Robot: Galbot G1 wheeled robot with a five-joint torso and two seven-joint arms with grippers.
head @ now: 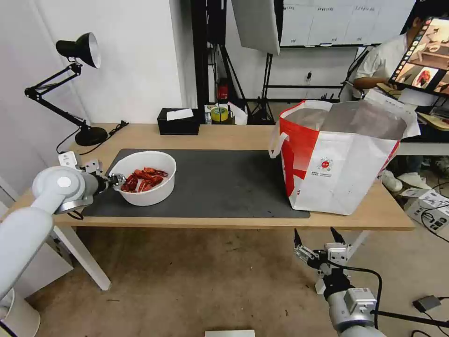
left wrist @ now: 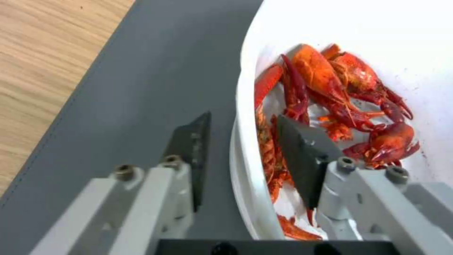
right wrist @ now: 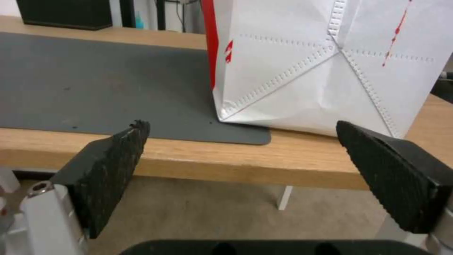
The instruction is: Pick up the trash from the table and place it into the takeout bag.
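**Bowl grasp in progress; nothing seen bagged yet**

Trash on the desk (head: 224,135): one item in view, a white round bowl (head: 146,178) of red crayfish shells (head: 142,179). It sits on the dark grey mat (head: 220,182), at the mat's left end. No other scraps are visible on the mat or the bare wood.

Takeout bag (head: 339,159): stands upright at the right end of the desk, mouth open, foil lining showing. It is well apart from the bowl. Its contents cannot be seen from the head view, so what already lies inside is unknown.

Left hand (head: 115,180): at the bowl's left rim. In the left wrist view the hand (left wrist: 245,141) straddles the rim, one finger outside the wall over the mat, the other inside among the shells. Opening is narrow, but a gap remains on the outer side; the bowl looks not yet pinched and rests on the mat.

Right hand (head: 319,241): parked below the desk's front edge, near the bag's front corner, fingers spread wide, holding nothing.

Judgement: this item is at the grasp stage. Left to do: close on the rim, lift, carry across the mat, and release into the bag.
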